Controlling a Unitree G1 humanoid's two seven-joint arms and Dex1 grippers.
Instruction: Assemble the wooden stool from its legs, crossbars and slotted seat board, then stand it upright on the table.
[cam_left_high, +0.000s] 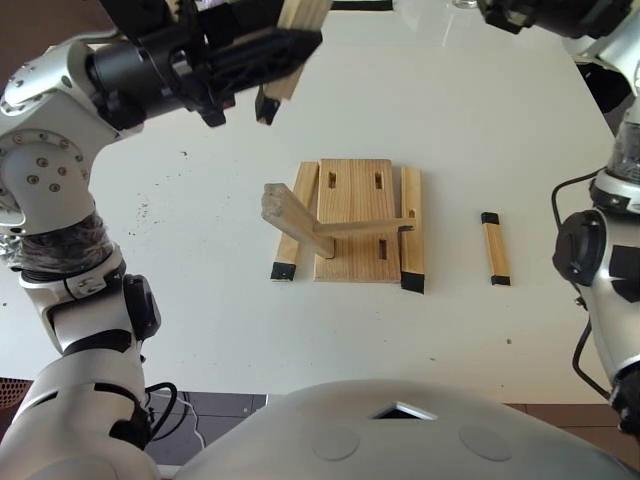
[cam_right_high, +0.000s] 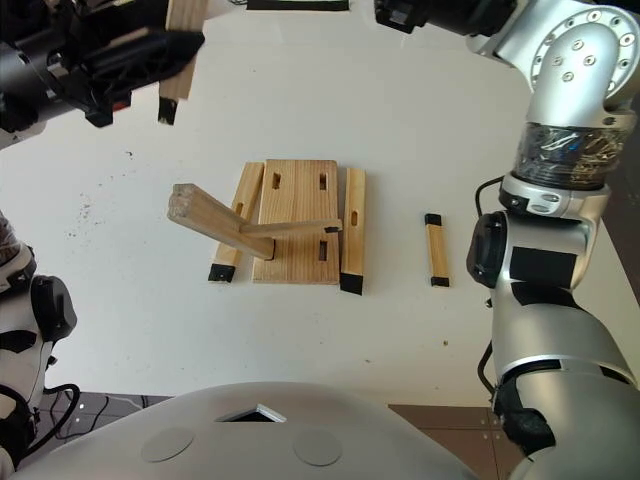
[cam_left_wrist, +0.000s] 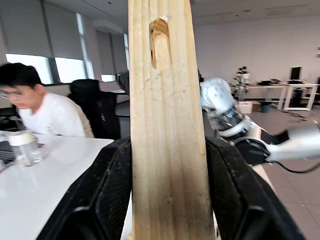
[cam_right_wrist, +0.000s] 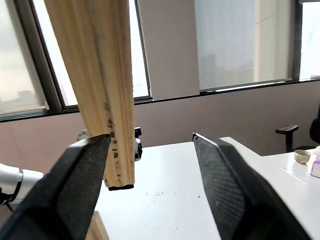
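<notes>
The slotted seat board (cam_left_high: 352, 205) lies flat mid-table. One leg (cam_left_high: 290, 212) stands tilted in a slot of it, with a thin crossbar (cam_left_high: 368, 226) running from that leg across the board. Two more black-tipped legs lie flat, one against the board's left side (cam_left_high: 300, 200) and one against its right side (cam_left_high: 411, 235). A short crossbar (cam_left_high: 494, 248) lies apart to the right. High over the table's far left, my left gripper (cam_left_high: 285, 50) is shut on a slotted leg (cam_left_wrist: 167, 125) with its black tip down. My right gripper (cam_right_wrist: 152, 145) is open near the far edge, with that leg (cam_right_wrist: 95, 75) beside one finger.
A black strip (cam_left_high: 360, 5) and a glass (cam_left_high: 465, 3) sit at the table's far edge. A jar (cam_left_wrist: 22, 147) stands on the neighbouring table. The white tabletop (cam_left_high: 200, 330) is bare around the parts, and its right edge (cam_left_high: 590, 90) runs close to my right arm.
</notes>
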